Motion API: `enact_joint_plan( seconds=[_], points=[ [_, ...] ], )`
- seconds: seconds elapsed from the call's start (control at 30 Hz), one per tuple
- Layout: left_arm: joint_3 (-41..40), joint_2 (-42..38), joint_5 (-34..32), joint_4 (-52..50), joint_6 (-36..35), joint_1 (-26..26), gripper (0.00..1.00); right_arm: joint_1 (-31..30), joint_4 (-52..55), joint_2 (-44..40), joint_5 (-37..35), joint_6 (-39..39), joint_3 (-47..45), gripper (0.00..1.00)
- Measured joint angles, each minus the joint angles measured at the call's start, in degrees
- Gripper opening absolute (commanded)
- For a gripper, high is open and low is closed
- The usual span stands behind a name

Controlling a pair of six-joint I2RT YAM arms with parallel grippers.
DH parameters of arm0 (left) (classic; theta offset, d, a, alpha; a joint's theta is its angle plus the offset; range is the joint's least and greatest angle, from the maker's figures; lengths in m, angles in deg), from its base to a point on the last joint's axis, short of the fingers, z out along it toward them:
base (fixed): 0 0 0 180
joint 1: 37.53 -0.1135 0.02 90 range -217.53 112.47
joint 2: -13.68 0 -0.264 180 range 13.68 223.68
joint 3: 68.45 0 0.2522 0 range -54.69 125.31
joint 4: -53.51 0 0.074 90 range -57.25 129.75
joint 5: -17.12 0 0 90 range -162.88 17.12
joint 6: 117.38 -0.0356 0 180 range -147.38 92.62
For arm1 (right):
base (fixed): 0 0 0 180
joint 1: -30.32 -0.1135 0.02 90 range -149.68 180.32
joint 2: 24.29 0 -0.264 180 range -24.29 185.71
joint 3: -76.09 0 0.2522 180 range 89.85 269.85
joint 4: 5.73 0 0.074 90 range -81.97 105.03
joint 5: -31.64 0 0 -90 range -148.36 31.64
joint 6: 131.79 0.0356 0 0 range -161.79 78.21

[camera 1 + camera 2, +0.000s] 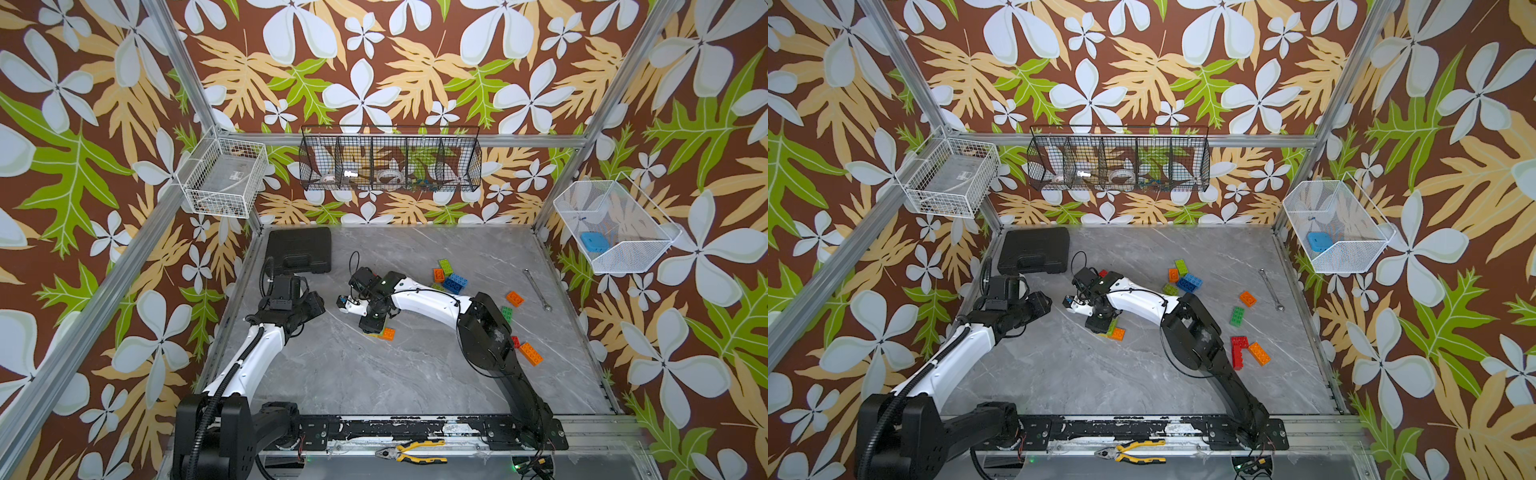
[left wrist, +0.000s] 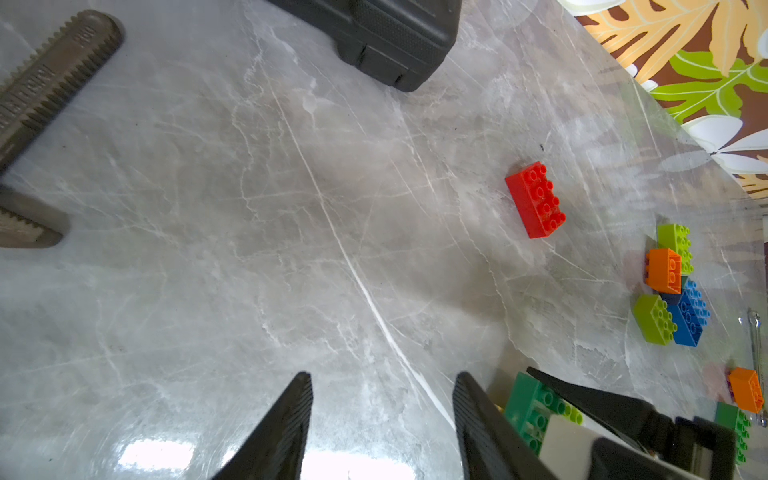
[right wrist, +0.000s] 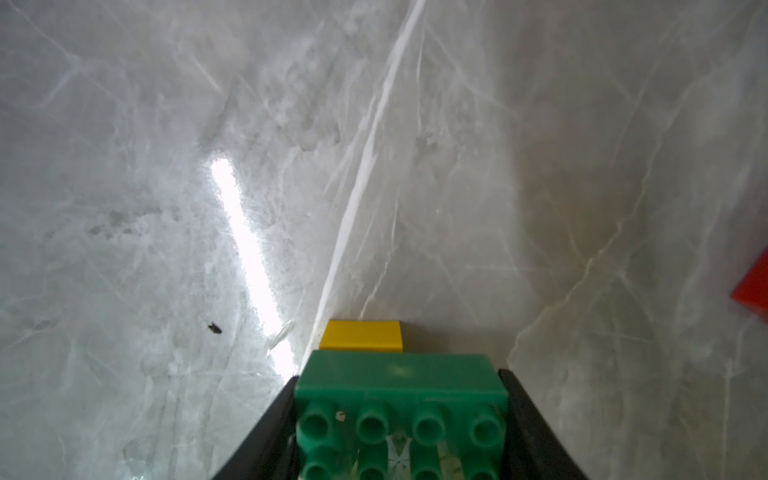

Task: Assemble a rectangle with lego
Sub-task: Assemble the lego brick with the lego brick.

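The front half of the marble table lies bare and open to passage; the right arm slants across the middle, its right gripper clamped on a dark green brick. The black case fills the far left corner; a brick cluster, scattered bricks and a wrench crowd the right side.

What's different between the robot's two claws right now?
The left gripper stands open with nothing between its jaws; the right gripper is shut on a dark green brick. The left hangs over bare table; the right has a yellow brick right at its tip. Both have black tapered fingers.
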Motion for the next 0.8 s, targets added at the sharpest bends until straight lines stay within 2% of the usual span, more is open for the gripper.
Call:
enact_joint_plan(
  seconds=[0.23, 0.8],
  points=[
    [0.5, 0.0, 0.0, 0.0, 0.0, 0.0, 0.57, 0.6, -1.3, -0.4, 1.9, -0.1, -1.6, 0.18],
    [0.6, 0.0, -0.2, 0.0, -0.2, 0.0, 0.57, 0.4, -1.8, 1.0, -0.1, -0.3, -1.9, 0.13]
  ],
)
